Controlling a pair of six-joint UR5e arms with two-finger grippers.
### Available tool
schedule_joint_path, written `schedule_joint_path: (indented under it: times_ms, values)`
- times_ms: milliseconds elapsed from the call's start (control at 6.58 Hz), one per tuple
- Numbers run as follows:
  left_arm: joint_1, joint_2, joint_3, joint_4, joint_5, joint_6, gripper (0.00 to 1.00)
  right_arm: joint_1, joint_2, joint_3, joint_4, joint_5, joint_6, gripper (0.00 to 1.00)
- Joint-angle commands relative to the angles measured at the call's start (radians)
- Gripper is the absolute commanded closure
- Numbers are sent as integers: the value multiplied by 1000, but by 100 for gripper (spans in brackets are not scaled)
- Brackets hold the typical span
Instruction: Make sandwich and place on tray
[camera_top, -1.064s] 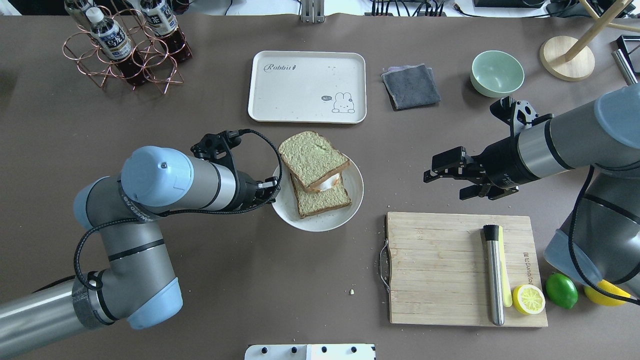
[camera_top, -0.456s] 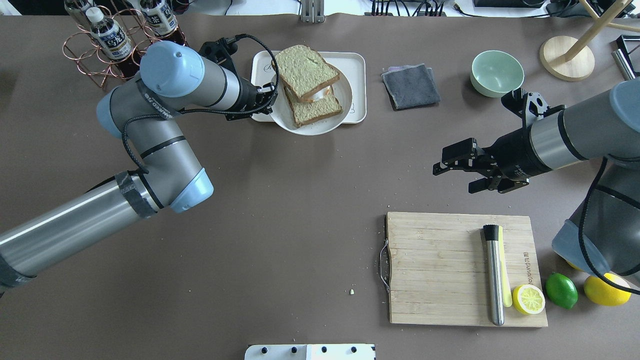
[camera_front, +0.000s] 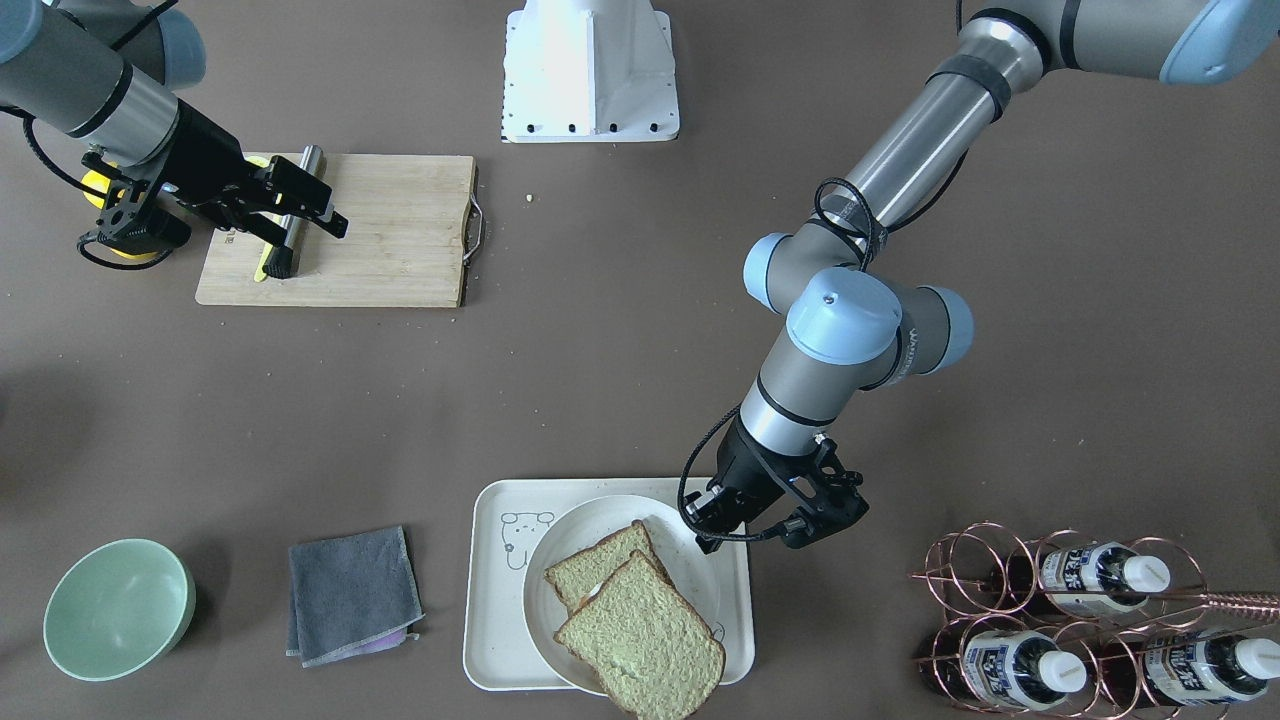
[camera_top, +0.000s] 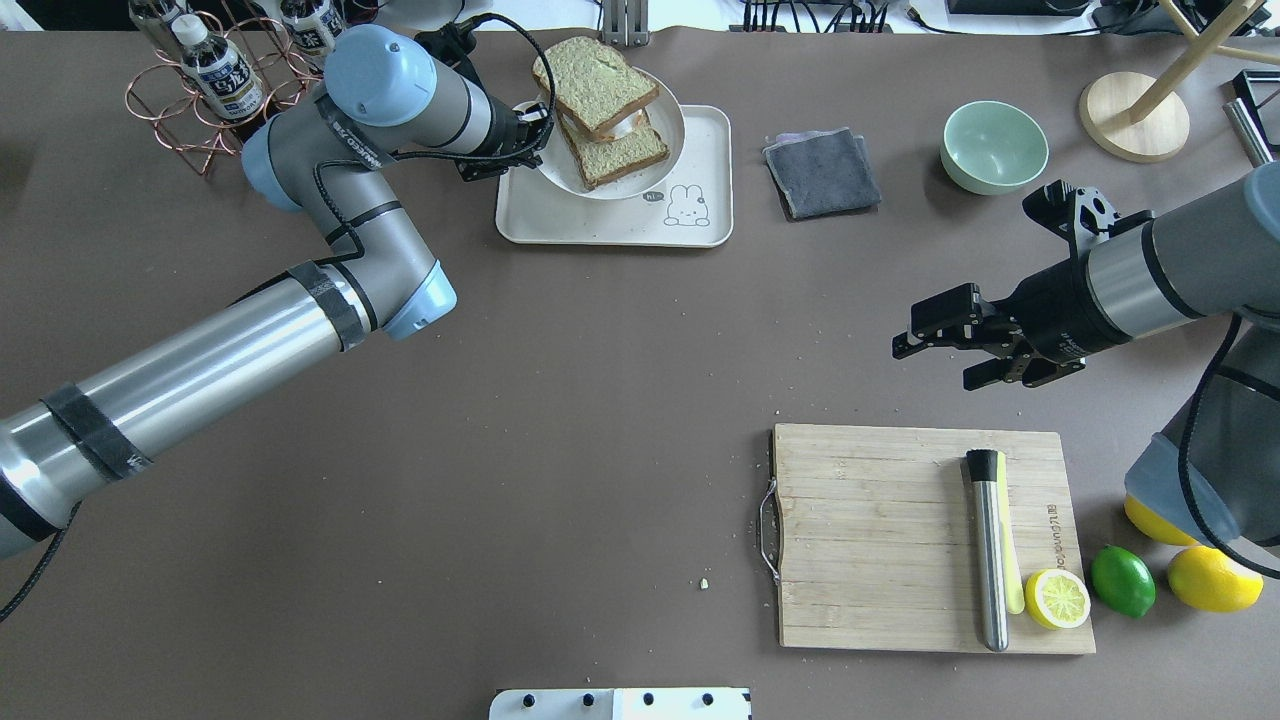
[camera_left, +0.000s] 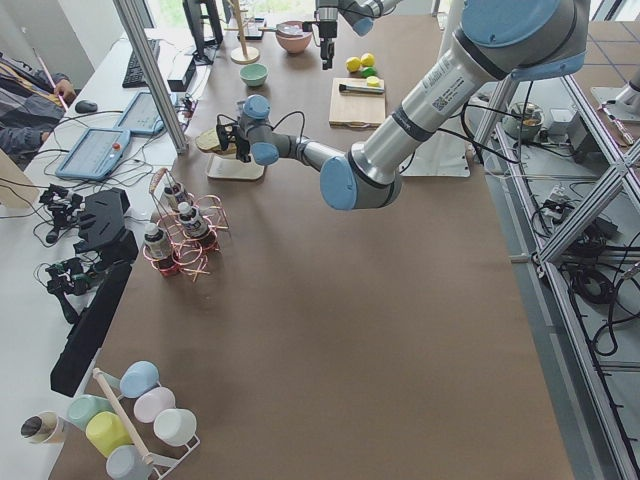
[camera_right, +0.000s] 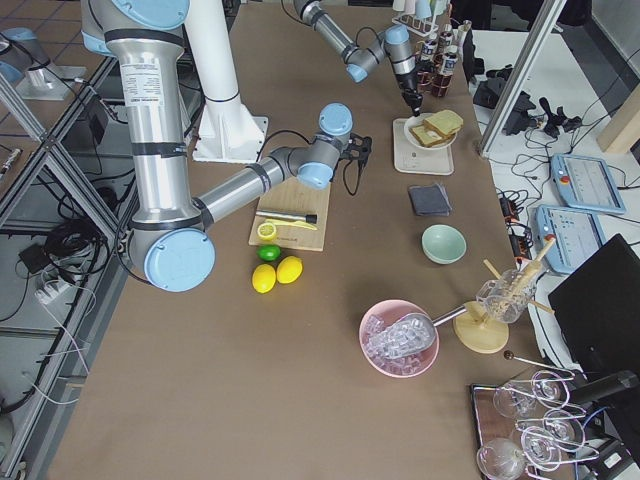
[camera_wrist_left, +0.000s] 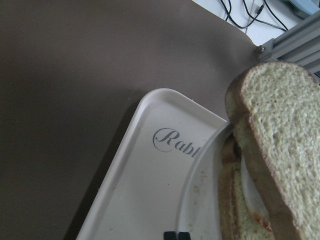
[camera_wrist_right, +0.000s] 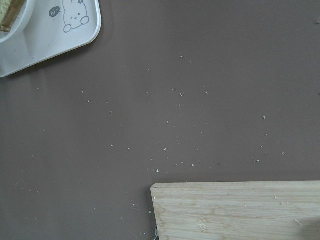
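Note:
The sandwich (camera_top: 598, 98), two tan bread slices with white egg between them, lies on a round white plate (camera_top: 640, 172). The plate is over the cream tray (camera_top: 610, 218) and overhangs its far edge; I cannot tell whether it rests on the tray. My left gripper (camera_top: 527, 125) is shut on the plate's left rim. In the front view the sandwich (camera_front: 640, 625), plate (camera_front: 600, 512), tray (camera_front: 492, 610) and left gripper (camera_front: 715, 525) show at the bottom. The left wrist view shows the tray (camera_wrist_left: 145, 165) and sandwich (camera_wrist_left: 280, 130). My right gripper (camera_top: 935, 362) is open and empty above the table.
A wooden cutting board (camera_top: 880, 530) at the front right carries a steel tool (camera_top: 990, 560) and a lemon half (camera_top: 1057, 598); a lime (camera_top: 1122, 580) and lemons (camera_top: 1213, 580) lie beside it. A grey cloth (camera_top: 822, 172), green bowl (camera_top: 993, 147) and bottle rack (camera_top: 230, 90) stand at the back.
My left arm has carried the plate with the sandwich from the table's middle to the far side, over the tray. My right gripper has drawn back slightly to the right, still open.

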Motion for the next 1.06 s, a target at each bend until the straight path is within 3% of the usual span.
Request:
schedule_joint_path:
  times_ms: [0, 152, 304, 608, 912]
  values:
    - [29, -1, 4, -9, 3, -1, 100, 2, 1, -12, 1, 1, -4, 0]
    - [31, 11, -5, -9, 3, 1, 62, 3, 0, -14, 2, 0, -16, 0]
    - [29, 66, -42, -9, -2, 10, 44, 11, 1, -19, 3, -1, -18, 0]
    - [2, 144, -225, 64, -64, 12, 32, 66, 10, -26, -2, 3, -45, 0]
    - [-26, 227, -472, 306, -136, 56, 29, 176, 9, -98, -12, 27, -268, 0]
